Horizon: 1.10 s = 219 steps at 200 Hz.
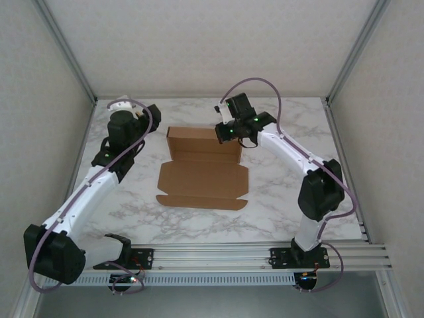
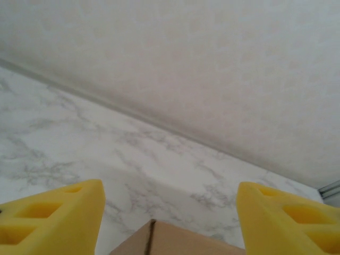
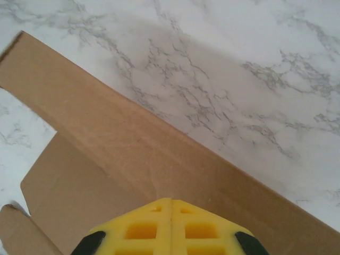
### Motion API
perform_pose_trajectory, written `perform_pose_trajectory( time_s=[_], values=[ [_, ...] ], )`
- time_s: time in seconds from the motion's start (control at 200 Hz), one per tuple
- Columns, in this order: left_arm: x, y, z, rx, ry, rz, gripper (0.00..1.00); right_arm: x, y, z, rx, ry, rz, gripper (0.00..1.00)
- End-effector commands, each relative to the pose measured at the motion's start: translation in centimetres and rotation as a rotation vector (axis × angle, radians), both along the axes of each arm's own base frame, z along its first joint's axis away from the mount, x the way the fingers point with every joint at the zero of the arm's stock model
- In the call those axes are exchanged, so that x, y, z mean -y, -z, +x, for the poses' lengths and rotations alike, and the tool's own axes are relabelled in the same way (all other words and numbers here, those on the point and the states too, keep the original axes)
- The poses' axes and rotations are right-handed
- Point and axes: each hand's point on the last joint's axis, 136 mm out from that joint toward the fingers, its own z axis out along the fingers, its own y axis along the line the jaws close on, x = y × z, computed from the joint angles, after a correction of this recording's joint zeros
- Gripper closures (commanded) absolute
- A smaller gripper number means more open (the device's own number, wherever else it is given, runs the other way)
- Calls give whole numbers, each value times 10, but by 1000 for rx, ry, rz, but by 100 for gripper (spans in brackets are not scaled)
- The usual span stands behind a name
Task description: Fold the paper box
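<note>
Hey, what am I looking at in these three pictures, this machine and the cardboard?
Two robot arms are bolted at the near edge of a marble table. One picture looks down from above; the other two come from cameras on the wrists, so the yellow shapes are gripper fingers. A brown paper box lies partly folded between the arms. The left gripper is open, holding nothing. The right gripper is shut at the box's raised wall; whether it pinches cardboard is unclear.

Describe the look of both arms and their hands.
The left arm and right arm have white links between black joints, a mauve cable looping along each, and small green lights near the wrists. The left hand and right hand have yellow wedge-shaped fingers with rectangular cut-outs.
</note>
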Motion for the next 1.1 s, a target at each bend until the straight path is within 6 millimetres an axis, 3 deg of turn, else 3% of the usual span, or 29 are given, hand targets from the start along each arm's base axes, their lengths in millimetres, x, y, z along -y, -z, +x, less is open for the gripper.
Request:
perform_pose_trajectory(
  time_s=[0.0,0.34,0.536,0.716,0.906,1.091],
  values=[
    [8,-18,-10,12,47,-13,33,2,7,-2,-60,19,-23,100],
    [3,-63,-27,99,42,-21,33,16,43,27,-159,112,-71,100],
    [-5,-66,-29,102,1,6,33,34,59,56,-223,204,-19,100],
    [-6,-68,-28,101,-8,14,32,63,94,75,-307,293,-24,100],
    [-5,-65,-24,97,-8,18,32,86,123,67,-366,362,-14,98],
    [-3,-52,-17,87,-14,9,32,90,147,26,-448,378,30,89]
  ],
)
